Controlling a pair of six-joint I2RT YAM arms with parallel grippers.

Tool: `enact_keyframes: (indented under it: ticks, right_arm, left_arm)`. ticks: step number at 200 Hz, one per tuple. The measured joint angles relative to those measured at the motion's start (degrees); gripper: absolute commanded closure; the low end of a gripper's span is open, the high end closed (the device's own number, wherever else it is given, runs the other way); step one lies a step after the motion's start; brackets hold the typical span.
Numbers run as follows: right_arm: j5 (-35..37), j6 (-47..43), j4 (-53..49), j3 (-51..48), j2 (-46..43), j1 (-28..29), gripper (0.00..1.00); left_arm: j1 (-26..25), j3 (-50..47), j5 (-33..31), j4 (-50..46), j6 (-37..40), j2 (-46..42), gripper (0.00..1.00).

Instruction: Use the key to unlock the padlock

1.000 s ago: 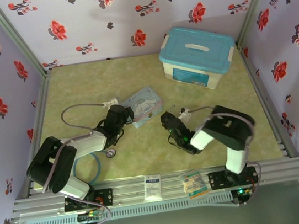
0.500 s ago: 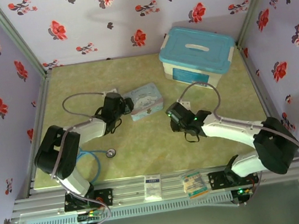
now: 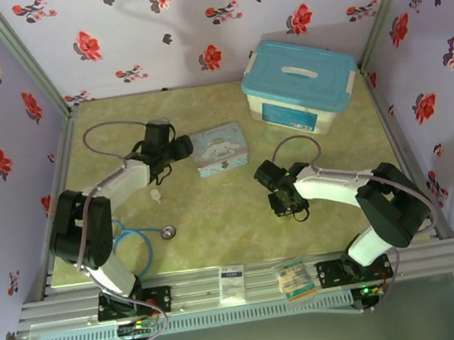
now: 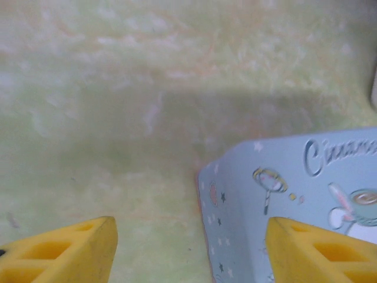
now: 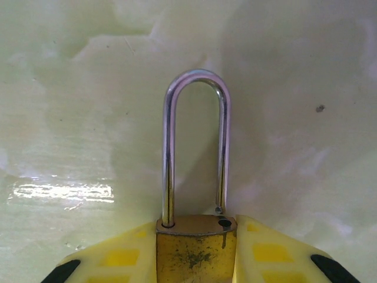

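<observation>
From above, the left gripper [image 3: 175,149] sits beside the cartoon tin [image 3: 221,148], the right gripper [image 3: 269,179] well apart; left wrist view: yellow fingers [image 4: 65,247] spread wide over the tin's corner; right wrist view: fingers [image 5: 112,259] pinch the padlock [image 5: 196,250] by its brass body.

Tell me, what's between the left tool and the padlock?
The tin, right by the left tool, then bare table up to the padlock held in the right tool. The top view shows it.

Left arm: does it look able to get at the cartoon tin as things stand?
Probably yes: the left arm ends right beside the tin, jaws open, its corner facing the gap; nothing stands between.
</observation>
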Motion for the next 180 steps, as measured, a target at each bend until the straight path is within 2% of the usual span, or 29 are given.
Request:
enact_keyframes:
  ticks: [34, 51, 71, 102, 106, 108, 111, 117, 119, 121, 151, 180]
  right_arm:
    - [1.5, -1.6, -2.0, 1.3, 1.4, 0.0, 0.46]
    - [2.0, -1.9, -2.6, 1.5, 1.3, 0.0, 0.51]
    - [1.8, -2.1, -2.6, 1.6, 0.5, 0.0, 0.42]
    - [2.7, -2.8, -2.7, 3.0, -3.7, -1.0, 0.37]
    - [3.0, -3.0, -2.4, 3.0, -4.9, -1.8, 0.34]
    - [3.0, -3.2, -2.2, 3.0, -5.4, -2.2, 0.28]
    - [3.4, -3.1, -1.9, 3.0, -6.3, -2.9, 0.22]
    - [4.1, -3.6, -1.2, 3.0, -8.3, -4.6, 0.1]
    - [4.2, -3.9, -0.9, 2.9, -9.0, -5.3, 0.03]
    - [4.3, -4.2, -0.7, 2.9, -9.4, -5.6, 0.01]
    - [10.9, -7.8, 6.4, 0.6, -19.7, -16.6, 0.01]
    - [15.3, -11.0, 15.3, -2.2, -20.0, -29.5, 0.01]
  left_arm:
    - [0.5, 0.5, -0.2, -4.2, 1.2, -10.7, 0.24]
    - [0.5, 0.0, -0.2, -6.3, 1.4, -16.6, 0.26]
    - [1.2, -1.6, -0.2, -9.4, 1.7, -22.7, 0.26]
    - [3.9, -5.9, -1.7, -15.0, 2.6, -31.2, 0.19]
    - [4.5, -6.8, -2.1, -15.6, 2.7, -32.2, 0.14]
    - [4.9, -7.3, -2.3, -15.9, 2.7, -32.7, 0.06]
    - [5.4, -8.0, -2.6, -16.3, 3.0, -33.3, 0.01]
    - [6.5, -9.8, -3.2, -16.6, 3.0, -34.7, 0.0]
    - [7.0, -10.6, -3.6, -16.7, 3.3, -35.2, 0.0]
    - [7.4, -11.3, -3.9, -16.7, 3.0, -35.6, 0.0]
    - [12.2, -22.4, -11.6, -16.6, 3.6, -40.5, 0.0]
    - [14.3, -29.3, -17.3, -9.1, 8.5, -37.7, 0.0]
